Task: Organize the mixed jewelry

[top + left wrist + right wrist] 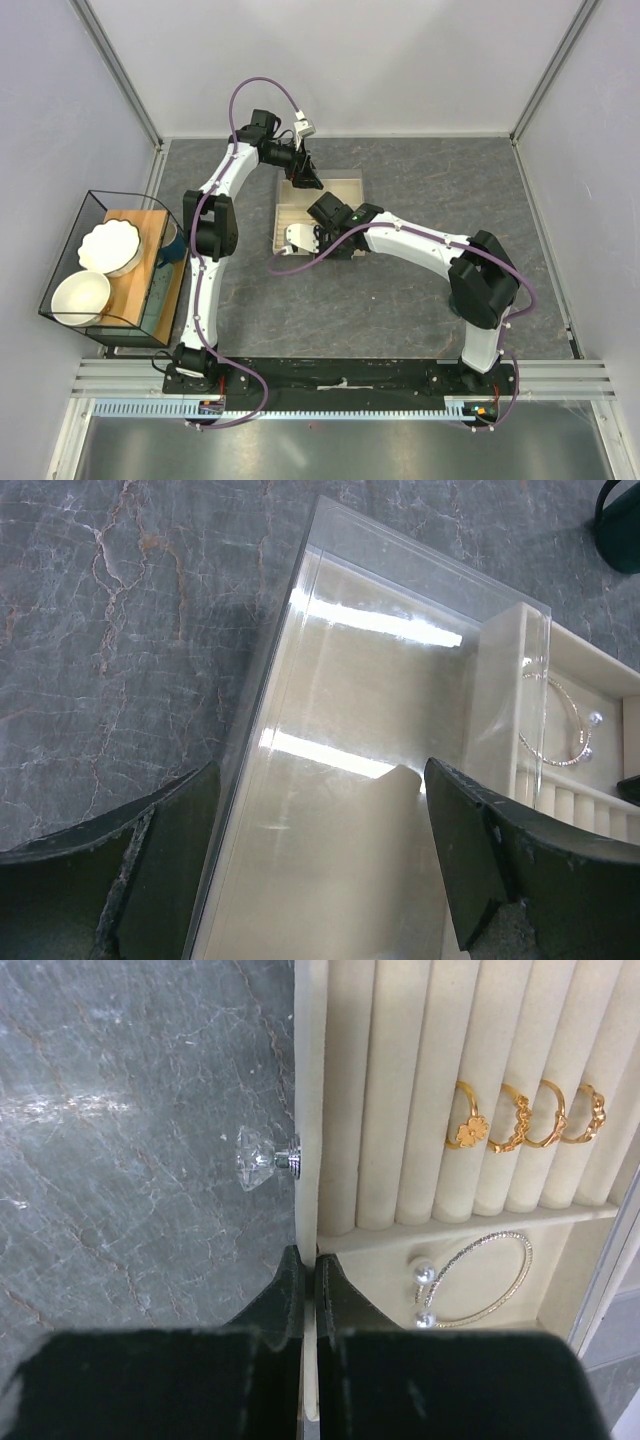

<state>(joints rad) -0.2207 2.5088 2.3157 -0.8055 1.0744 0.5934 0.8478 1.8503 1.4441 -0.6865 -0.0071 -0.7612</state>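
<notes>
The 4 gold rings [510, 1120] stand side by side in the slots between the padded rolls of a beige box [310, 1060], in the upper right of the right wrist view. Just below them, in a separate compartment, lies a thin silver bracelet [425, 1273], an open hoop with a pearl-like bead at each end. It lies flat and apart from the rings.

The right end effector [308, 1260] is closed tight on the box's side wall at the lower middle of that view, with 1 finger outside the wall and 1 inside, close beside the bracelet. Higher on the same wall a clear faceted knob [262, 1158] sticks out over the counter [400, 300], which is grey and marbled.

The box's clear lid [380, 730] fills the middle of the left wrist view, glaring with 2 bright reflections. The bracelet shows past its right edge. The left end effector [320, 770] has its fingers spread wide, 1 at the lower left and 1 at the lower right, with the lid between them. Whether either finger touches the lid I cannot tell. A dark green object [620, 510] cuts into the upper right corner.

From above, the box sits in the upper middle of the frame and both arms reach over it, hiding much of its inside. Well apart at the left edge stands a black wire-frame rack holding a wooden board [150, 225] and 2 white bowls [108, 247].
</notes>
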